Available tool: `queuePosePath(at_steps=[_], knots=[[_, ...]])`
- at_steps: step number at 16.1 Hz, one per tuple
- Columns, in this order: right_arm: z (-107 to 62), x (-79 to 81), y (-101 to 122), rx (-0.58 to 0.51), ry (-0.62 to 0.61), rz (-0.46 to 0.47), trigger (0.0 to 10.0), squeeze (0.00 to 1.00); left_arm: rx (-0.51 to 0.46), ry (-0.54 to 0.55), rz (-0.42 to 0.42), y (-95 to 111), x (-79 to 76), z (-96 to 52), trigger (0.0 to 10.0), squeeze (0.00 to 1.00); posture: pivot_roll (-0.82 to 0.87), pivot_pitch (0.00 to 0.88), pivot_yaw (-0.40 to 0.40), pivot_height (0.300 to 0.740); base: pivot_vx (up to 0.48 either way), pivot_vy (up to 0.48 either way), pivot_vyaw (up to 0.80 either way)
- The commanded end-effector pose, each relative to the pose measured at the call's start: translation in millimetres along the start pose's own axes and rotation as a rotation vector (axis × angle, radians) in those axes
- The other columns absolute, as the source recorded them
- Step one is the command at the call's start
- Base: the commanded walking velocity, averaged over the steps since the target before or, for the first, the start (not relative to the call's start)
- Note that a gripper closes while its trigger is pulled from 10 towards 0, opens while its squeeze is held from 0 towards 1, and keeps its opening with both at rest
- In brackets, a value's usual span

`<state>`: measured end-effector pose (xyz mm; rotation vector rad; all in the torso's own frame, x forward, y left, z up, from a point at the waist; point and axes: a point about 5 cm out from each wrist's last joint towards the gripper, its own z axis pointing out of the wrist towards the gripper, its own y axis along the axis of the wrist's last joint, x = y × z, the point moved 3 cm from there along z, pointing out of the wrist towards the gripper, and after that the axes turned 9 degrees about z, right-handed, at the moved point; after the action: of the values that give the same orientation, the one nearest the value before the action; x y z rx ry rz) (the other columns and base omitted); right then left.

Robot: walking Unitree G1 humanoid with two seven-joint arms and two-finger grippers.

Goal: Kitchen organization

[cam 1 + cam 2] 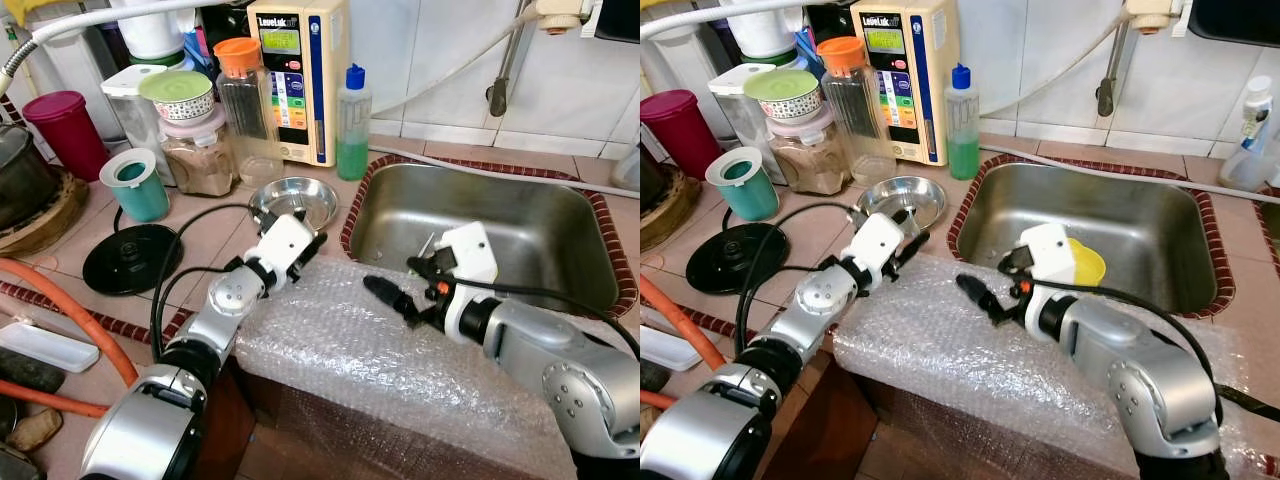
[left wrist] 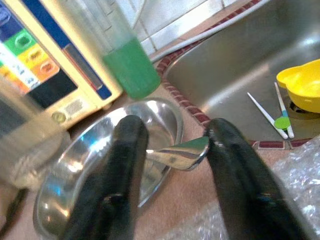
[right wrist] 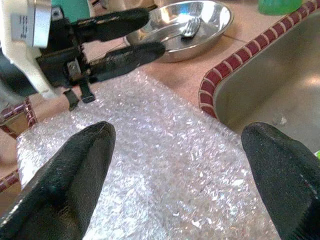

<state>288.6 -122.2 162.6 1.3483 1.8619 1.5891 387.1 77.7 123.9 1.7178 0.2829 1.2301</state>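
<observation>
Reaching forward over the tiled surface (image 1: 215, 235), the left tool (image 2: 172, 155) is open around a metal spoon (image 2: 182, 152) at the rim of the steel bowl (image 1: 295, 200). Beside it, the right arm bends inward, its tool (image 3: 177, 150) spread wide, holding nothing, above bubble wrap (image 1: 380, 360) beside the sink (image 1: 520, 240).
</observation>
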Motion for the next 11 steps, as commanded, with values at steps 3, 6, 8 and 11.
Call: queuePosePath(at_steps=[3, 6, 8, 11], knots=[[-1.9, 11.2, 3.7, 0.001, 0.051, -0.020, 10.0, 0.00, 0.001, -0.004, 0.025, 0.8, 3.0, 1.4, 7.8, 0.00, -0.07, 0.000, 0.095, 0.740, 0.000, 0.000, 0.00], [-2.7, 11.8, 6.3, -0.002, 0.053, -0.018, 10.0, 0.00, -0.010, -0.001, -0.012, 4.4, 6.0, 4.2, 0.0, 0.00, -0.07, 0.008, 0.096, 0.740, 0.000, 0.000, 0.00], [-3.2, 12.5, 6.8, 0.003, 0.055, -0.026, 10.0, 0.00, -0.011, 0.003, -0.012, 5.3, 7.8, 4.9, 0.0, 0.00, -0.07, 0.009, 0.095, 0.740, 0.000, 0.000, 0.00], [-2.8, 11.5, 7.1, 0.004, 0.050, -0.030, 10.0, 0.00, -0.010, 0.016, -0.020, 4.7, 9.9, 4.4, 0.0, 0.00, -0.06, 0.003, 0.093, 0.740, 0.000, 0.000, 0.00]])
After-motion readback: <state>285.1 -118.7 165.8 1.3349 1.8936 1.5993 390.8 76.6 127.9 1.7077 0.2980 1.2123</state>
